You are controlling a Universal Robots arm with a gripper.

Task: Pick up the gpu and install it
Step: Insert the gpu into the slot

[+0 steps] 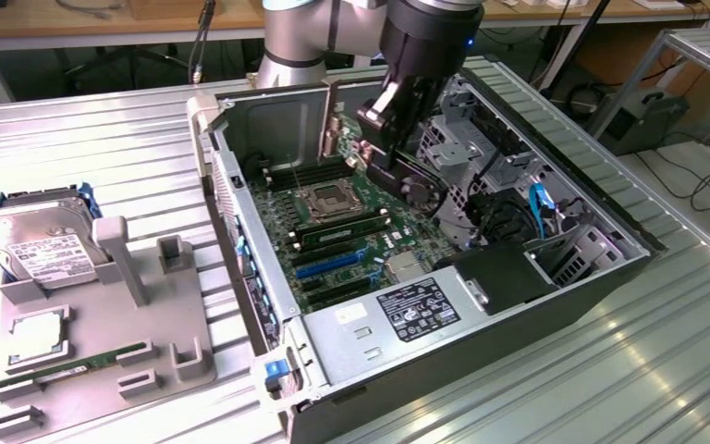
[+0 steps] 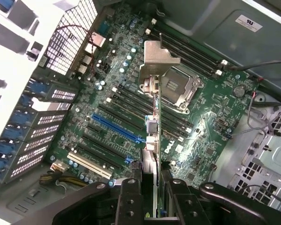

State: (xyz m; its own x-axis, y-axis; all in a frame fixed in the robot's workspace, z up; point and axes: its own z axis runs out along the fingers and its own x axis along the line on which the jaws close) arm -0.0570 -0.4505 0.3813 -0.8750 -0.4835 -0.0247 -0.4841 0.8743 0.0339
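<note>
You can see the case [image 1: 491, 370] has matt grey sheet-metal walls. Inside the case, the motherboard [image 2: 107, 112] is glossy green, the gpu [image 2: 157, 61] carries a dull silver metal bracket, and the gripper [image 2: 153, 187] looks matt black. Under the case, the table [image 1: 627, 370] is ribbed, shiny metal.

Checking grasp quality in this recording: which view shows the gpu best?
The exterior view: the gpu hangs in the jaws inside the open case, fan face and bracket both visible. The wrist view shows it edge-on, between the jaws, over the motherboard.
</note>
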